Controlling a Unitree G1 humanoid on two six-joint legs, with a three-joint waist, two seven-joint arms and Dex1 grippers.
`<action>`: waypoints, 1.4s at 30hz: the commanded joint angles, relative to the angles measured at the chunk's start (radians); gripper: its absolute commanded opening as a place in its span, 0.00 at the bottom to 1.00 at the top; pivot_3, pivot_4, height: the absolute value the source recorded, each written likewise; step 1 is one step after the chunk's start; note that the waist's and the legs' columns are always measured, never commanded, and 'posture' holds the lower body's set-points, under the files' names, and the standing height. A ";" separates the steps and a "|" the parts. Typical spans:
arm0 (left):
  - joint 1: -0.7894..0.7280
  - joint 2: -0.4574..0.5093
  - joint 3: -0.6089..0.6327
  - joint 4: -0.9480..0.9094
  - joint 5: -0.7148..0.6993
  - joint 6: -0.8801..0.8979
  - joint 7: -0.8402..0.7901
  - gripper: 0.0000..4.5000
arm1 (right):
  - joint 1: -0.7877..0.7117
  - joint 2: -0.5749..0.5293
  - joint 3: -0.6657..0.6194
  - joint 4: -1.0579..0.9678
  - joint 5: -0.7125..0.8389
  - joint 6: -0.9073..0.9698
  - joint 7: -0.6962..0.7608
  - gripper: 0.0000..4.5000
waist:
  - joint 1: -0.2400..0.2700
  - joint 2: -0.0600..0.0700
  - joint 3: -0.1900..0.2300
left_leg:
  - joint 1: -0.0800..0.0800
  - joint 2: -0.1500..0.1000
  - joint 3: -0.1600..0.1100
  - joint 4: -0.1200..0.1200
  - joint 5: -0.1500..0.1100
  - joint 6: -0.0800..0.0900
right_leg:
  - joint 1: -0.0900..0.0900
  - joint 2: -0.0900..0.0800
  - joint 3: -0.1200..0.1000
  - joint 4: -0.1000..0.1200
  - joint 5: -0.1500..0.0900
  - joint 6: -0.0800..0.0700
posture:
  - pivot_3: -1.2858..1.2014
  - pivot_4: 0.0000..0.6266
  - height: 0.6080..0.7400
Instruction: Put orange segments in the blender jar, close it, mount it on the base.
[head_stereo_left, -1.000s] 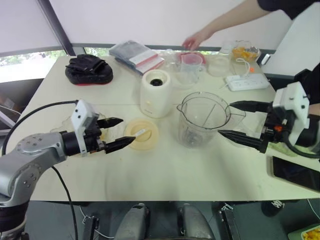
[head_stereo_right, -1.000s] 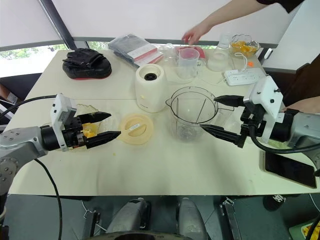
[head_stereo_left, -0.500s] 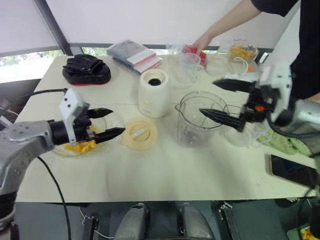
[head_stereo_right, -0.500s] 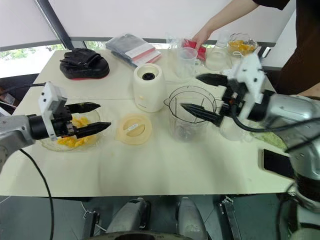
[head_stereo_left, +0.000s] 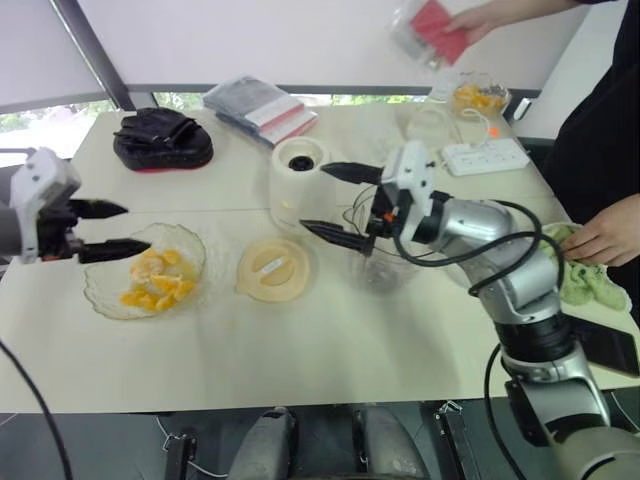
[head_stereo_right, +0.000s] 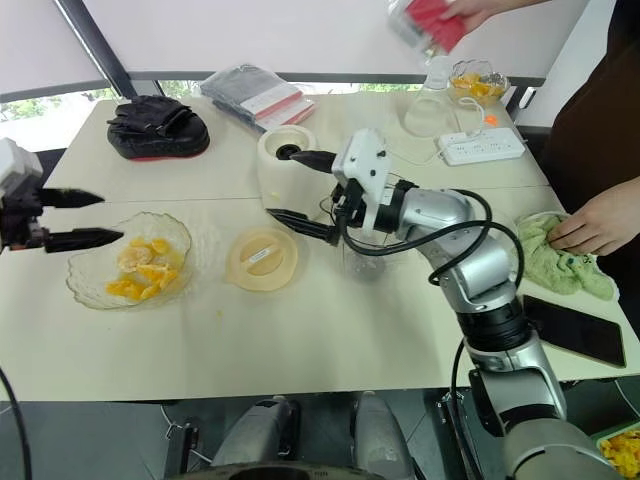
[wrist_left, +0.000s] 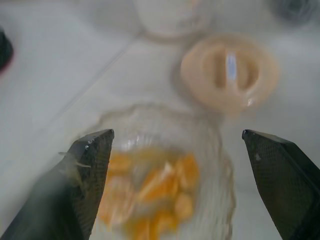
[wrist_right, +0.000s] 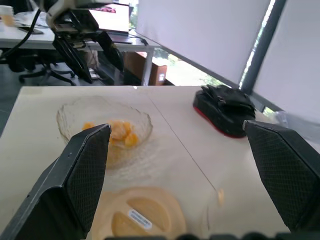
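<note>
A glass bowl (head_stereo_left: 145, 282) of orange segments sits at the left of the table. My left gripper (head_stereo_left: 137, 227) hovers open just beyond its left rim, holding nothing. The cream lid (head_stereo_left: 272, 268) lies flat between the bowl and the clear blender jar (head_stereo_left: 382, 268). The cream blender base (head_stereo_left: 298, 178) stands behind the lid. My right gripper (head_stereo_left: 315, 198) is open and empty, reaching leftward past the jar, above the lid and in front of the base. The left wrist view looks down on the bowl (wrist_left: 165, 185) and lid (wrist_left: 229, 70).
A person's hand lifts a clear container with a red lid (head_stereo_left: 435, 25) at the back right. A power strip (head_stereo_left: 482, 157), a black pouch (head_stereo_left: 160, 140) and plastic packets (head_stereo_left: 262, 105) lie along the back. Another hand rests on a green cloth (head_stereo_left: 585, 285) near a phone (head_stereo_left: 605, 345).
My right gripper swung left from beside the jar to above the lid. My left gripper drew back left off the bowl. The person lifted the red-lidded container. The camera shifted.
</note>
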 joint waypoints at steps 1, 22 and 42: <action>-0.104 0.034 -0.079 0.136 0.102 -0.074 -0.115 0.95 | 0.007 0.025 0.001 -0.022 -0.015 -0.034 0.002 0.99 | 0.000 0.000 0.000 | 0.000 0.000 0.000 0.000 0.000 0.000 | 0.000 0.000 0.000 0.000 0.000 0.000 | 0.52 0.24 1.00; -0.533 -0.255 -0.474 0.850 0.634 -0.619 -0.257 0.95 | -0.054 -0.016 -0.067 -0.011 0.011 0.050 0.058 0.99 | -0.045 -0.004 -0.001 | -0.001 -0.001 0.000 0.000 0.001 -0.001 | -0.004 0.000 -0.002 0.004 0.000 0.000 | 0.52 0.24 1.00; -0.618 -0.419 -0.496 1.020 0.838 -0.734 -0.023 0.95 | -0.065 -0.056 -0.102 -0.076 0.013 0.126 0.049 0.99 | -0.050 -0.004 -0.002 | -0.016 -0.002 -0.001 0.014 0.001 -0.001 | -0.017 -0.001 -0.003 0.016 0.000 0.000 | 0.52 0.24 1.00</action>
